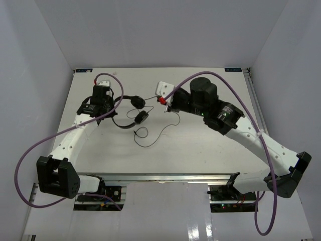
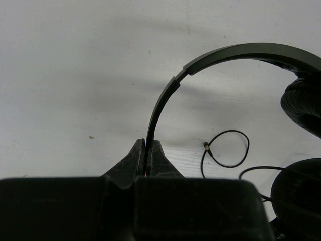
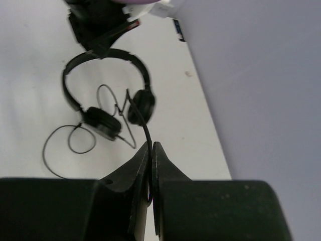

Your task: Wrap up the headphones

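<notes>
The black headphones (image 1: 131, 108) are held up over the white table left of centre, earcups (image 1: 138, 102) toward the middle. My left gripper (image 1: 112, 104) is shut on the thin headband (image 2: 165, 98), which arches up from between its fingertips (image 2: 147, 145). My right gripper (image 3: 151, 146) is shut on the thin black cord (image 3: 143, 123), which runs from its tips back to the earcups (image 3: 102, 123). The rest of the cord lies slack in loops (image 1: 141, 134) on the table. Its small plug (image 2: 206, 145) rests free beside one loop.
A white block (image 1: 164, 88) with a red part (image 1: 162, 100) sits just behind my right gripper (image 1: 168, 106). Thick purple cables (image 1: 30, 150) arc over both arms. White walls close in the table (image 1: 200, 150) on three sides.
</notes>
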Available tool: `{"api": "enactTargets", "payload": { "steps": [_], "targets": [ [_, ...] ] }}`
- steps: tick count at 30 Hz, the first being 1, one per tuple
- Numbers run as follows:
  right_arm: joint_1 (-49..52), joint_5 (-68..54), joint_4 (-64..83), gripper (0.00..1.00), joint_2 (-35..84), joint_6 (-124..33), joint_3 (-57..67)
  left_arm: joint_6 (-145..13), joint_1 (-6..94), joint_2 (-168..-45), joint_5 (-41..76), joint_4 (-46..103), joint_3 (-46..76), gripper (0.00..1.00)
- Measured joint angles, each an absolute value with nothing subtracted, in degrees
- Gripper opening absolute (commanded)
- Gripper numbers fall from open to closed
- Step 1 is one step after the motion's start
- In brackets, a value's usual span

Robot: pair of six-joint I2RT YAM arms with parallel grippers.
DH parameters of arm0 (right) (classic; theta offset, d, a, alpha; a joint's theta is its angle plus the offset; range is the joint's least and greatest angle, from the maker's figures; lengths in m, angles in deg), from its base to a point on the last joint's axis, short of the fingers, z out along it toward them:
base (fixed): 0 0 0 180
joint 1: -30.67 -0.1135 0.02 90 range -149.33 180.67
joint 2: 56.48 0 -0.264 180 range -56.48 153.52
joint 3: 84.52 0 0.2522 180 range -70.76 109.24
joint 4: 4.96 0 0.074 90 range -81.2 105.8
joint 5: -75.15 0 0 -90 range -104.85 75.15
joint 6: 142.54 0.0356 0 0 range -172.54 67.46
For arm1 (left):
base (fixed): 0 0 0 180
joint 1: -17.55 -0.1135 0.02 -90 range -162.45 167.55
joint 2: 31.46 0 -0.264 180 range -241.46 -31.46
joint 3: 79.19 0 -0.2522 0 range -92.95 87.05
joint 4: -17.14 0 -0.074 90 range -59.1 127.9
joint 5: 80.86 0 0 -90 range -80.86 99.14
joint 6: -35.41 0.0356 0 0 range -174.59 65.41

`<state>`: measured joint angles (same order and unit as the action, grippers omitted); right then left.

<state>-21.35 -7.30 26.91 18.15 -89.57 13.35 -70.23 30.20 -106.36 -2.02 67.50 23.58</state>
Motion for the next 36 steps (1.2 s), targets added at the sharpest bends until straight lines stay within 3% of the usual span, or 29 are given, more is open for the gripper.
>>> {"api": "enactTargets", "payload": {
  "steps": [12, 23, 30, 36],
  "targets": [
    [-12.7, -20.28, 22.53, 0.08, 22.59, -88.43, 20.3, -63.57, 35.44, -104.24, -3.27, 66.38, 34.08, 0.0],
    [-2.25, -27.06, 8.08, 0.08, 26.85, -82.45, 21.85, -62.81, 45.0, -103.87, -2.03, 66.98, 36.13, 0.0],
    [3.17, -30.93, 2.3, 0.08, 30.41, -76.67, 17.59, -65.93, 49.64, -92.24, 4.7, 72.75, 34.83, 0.0],
    [5.28, -32.23, 1.02, 0.08, 34.99, -72.92, 16.48, -68.71, 50.0, -84.01, 12.19, 78.42, 26.68, 0.0]
  ]
}}
